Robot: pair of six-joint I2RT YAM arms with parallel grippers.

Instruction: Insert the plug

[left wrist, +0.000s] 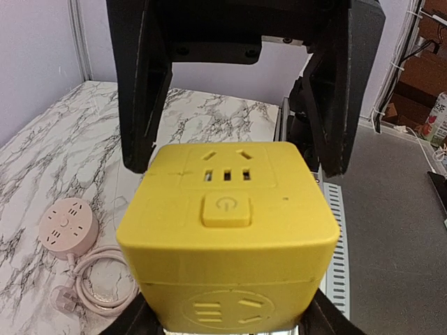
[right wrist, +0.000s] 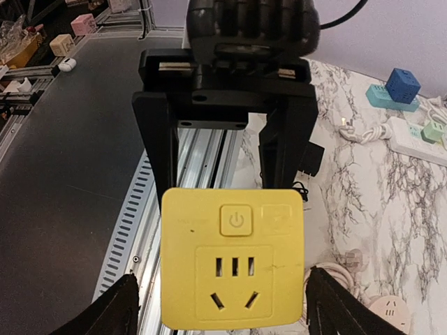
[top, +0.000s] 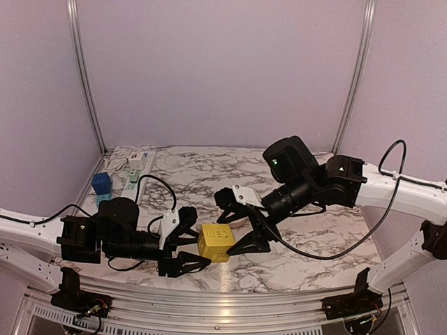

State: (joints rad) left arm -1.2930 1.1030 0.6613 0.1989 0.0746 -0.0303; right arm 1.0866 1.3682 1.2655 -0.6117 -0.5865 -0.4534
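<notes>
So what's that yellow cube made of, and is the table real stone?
The yellow cube looks like hard plastic: smooth, slightly shiny, with moulded slots and a seam line near its bottom. The table shows a grey-veined marble pattern, but whether it is real stone or a printed sheet cannot be told.

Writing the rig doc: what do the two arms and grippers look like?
Left arm and right arm match: white links, black motor housings. Left gripper and right gripper: black, two angular fingers, white wrist plate. Green light on the right housing; a black cable loops off each arm.
</notes>
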